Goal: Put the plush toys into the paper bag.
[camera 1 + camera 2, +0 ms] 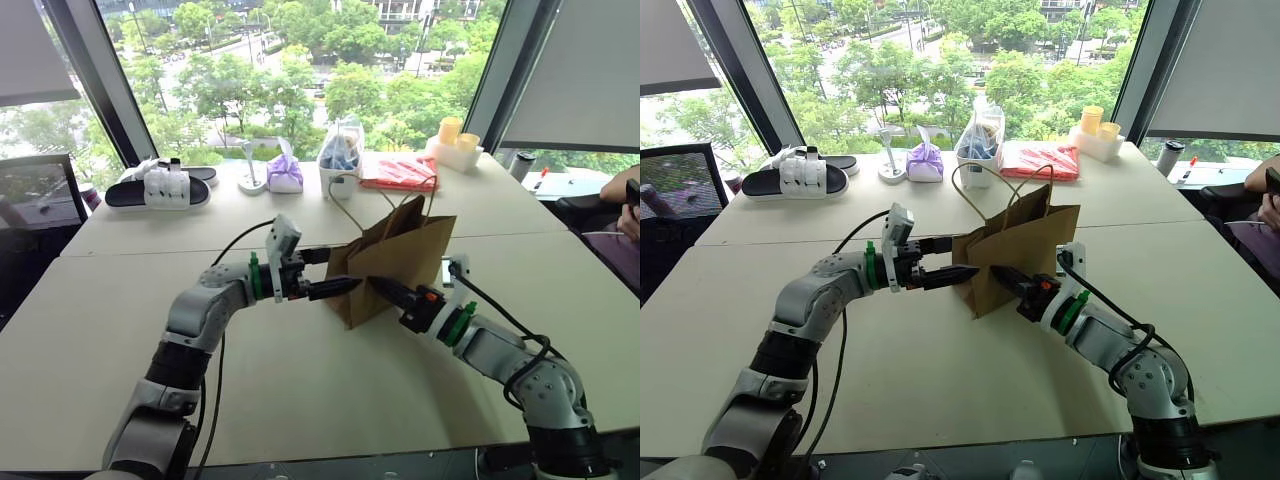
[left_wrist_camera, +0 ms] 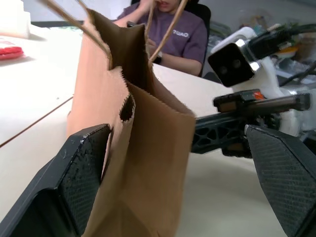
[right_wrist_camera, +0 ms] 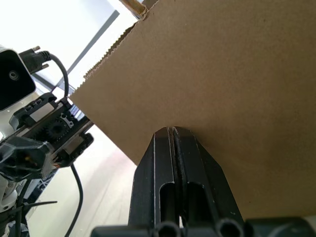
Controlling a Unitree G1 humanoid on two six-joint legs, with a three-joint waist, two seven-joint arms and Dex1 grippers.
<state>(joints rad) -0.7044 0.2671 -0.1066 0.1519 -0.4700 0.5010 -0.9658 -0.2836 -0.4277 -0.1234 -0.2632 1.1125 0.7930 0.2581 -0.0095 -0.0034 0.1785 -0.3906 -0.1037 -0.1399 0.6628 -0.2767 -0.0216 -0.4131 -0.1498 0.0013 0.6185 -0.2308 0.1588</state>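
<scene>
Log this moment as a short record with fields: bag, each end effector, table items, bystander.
bag: brown paper bag upright at mid table, mouth open, cord handles up
left end effector: open, fingers on either side of the bag's edge, not closed on it
right end effector: shut, tips against the bag's side wall
far table edge: black sandals, purple pouch, red packet, yellow cups
bystander: person seated at the right side of the table
</scene>
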